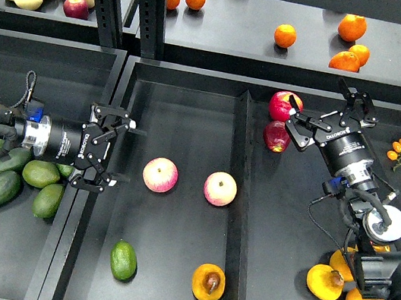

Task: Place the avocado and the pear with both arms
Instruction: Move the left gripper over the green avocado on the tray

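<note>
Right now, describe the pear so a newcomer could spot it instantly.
Look in the middle black tray, between the two arms. Along its near edge a round orange-yellow pear lies right of a glossy green avocado. Only it has a dark brown hollow.

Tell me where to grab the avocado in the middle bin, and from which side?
Grip the avocado across its narrow middle, coming straight down from above. It lies on its side, long axis running near-to-far and slightly tilted, with bare bin floor all round it, so the jaws can likely close left-right on its flanks. The left gripper is nearer.
</note>
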Controlling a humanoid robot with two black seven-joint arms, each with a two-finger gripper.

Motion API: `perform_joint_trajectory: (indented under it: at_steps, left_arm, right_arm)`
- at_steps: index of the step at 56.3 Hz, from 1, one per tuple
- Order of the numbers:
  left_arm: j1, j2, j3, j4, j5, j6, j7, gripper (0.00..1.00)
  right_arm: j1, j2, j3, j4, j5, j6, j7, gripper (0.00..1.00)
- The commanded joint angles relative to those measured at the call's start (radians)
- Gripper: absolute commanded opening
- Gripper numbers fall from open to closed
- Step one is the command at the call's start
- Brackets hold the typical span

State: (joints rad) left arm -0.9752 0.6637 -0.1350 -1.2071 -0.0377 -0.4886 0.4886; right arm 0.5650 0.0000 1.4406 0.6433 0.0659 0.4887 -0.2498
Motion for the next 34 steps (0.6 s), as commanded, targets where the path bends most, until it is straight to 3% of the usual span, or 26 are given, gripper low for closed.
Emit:
perform_joint_trajectory:
  at_steps: [1, 20, 34]
  left_arm:
    - [0.001, -0.013, 0.066, -0.009, 0.065, 0.0, 0.0, 0.95]
    - [0.035, -0.114, 0.161, 0.011, 0.217, 0.0, 0.0, 0.93]
    - [0.056, -0.213, 0.166, 0.138, 0.295, 0.0, 0.0, 0.93]
  right_arm:
    - [-0.001, 0.0, 0.0, -0.011, 0.0, 0.0, 0.0, 1.0]
    - [0.009, 0.0, 0.0, -0.017, 0.0, 0.0, 0.0, 1.0]
    - [0.007, 0.0, 0.003, -0.017, 0.0, 0.0, 0.0, 1.0]
